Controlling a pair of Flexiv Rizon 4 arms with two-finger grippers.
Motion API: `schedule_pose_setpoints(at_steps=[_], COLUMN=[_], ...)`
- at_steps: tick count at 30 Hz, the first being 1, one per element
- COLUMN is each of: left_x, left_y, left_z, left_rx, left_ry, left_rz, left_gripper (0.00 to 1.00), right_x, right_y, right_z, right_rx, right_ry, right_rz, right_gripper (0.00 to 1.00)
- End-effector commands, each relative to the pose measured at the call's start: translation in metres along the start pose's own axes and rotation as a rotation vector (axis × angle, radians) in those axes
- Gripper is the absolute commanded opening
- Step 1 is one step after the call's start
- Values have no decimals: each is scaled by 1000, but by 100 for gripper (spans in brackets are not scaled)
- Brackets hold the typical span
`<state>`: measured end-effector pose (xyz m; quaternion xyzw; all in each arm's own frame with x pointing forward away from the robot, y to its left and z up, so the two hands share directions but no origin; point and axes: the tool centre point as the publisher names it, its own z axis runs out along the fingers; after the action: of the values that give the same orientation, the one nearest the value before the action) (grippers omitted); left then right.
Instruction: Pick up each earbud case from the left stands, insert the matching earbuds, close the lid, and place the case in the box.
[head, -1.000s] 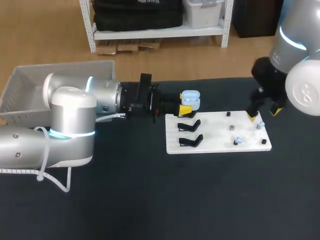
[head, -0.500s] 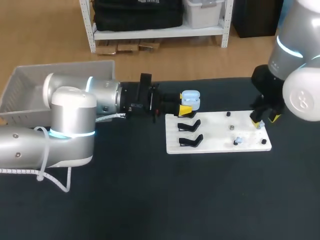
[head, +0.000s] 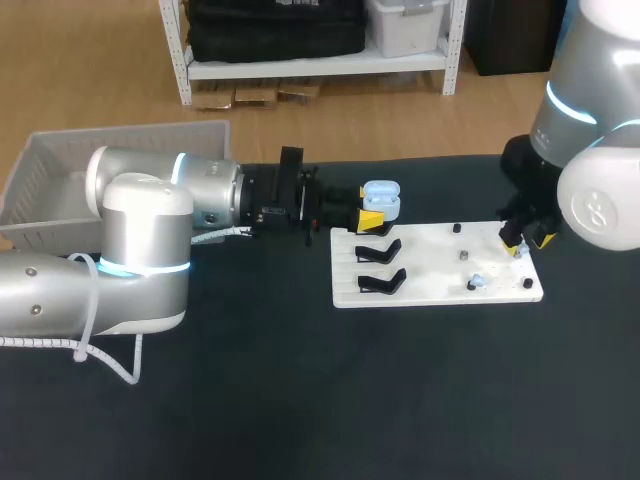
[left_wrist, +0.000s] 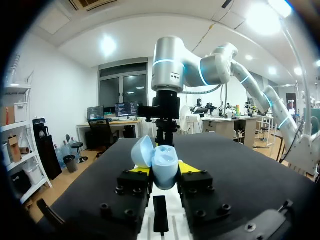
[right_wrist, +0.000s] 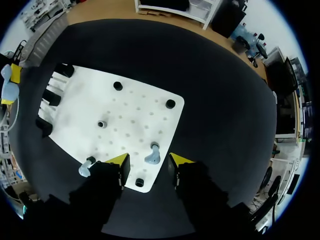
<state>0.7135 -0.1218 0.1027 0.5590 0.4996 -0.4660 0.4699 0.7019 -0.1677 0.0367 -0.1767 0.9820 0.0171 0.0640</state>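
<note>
Right now the left gripper (left_wrist: 164, 170) is clamped on the pale blue earbud case (left_wrist: 162, 165), one yellow-tipped finger on each flank. It holds the case upright just off the far left corner of the white board (head: 430, 262), with the lid swung back. Held that way the open cavity faces up and sits clear of the three black stands (head: 380, 250) along the board's left edge, so I judge the case is being offered as a steady target for loading. The right gripper (right_wrist: 146, 162) hangs over the board's right edge with its fingers parted. A pale blue earbud (right_wrist: 152, 155) stands on its peg in the gap between the yellow tips, and neither tip seems to touch it, so this gripper has hold of nothing. The straddle looks like the line-up for a pinch. The next step probably calls for a gentle squeeze and a straight lift off the peg, since a crooked pull could flick so small a piece away. A second earbud (right_wrist: 85, 169) waits on another peg near the board's near edge, just beside that gripper. The grey box (head: 60, 170) sits at the tabletop's far left corner, behind the left arm and handy for the drop once the lid is shut.
</note>
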Motion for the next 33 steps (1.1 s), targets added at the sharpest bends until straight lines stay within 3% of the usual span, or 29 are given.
schedule_pose_setpoints(at_steps=[1,33], left_x=[1,1], left_y=[-2,-2], left_z=[0,0], left_rx=[-7,-7], left_ry=[-2,-2], left_rz=[3,3], left_gripper=[0,0], right_x=[2,1], right_y=[-1,-8], right_z=[3,15], right_rx=[14,60], right_ry=[-7,-27], right_rz=[12,49], right_gripper=[47,34])
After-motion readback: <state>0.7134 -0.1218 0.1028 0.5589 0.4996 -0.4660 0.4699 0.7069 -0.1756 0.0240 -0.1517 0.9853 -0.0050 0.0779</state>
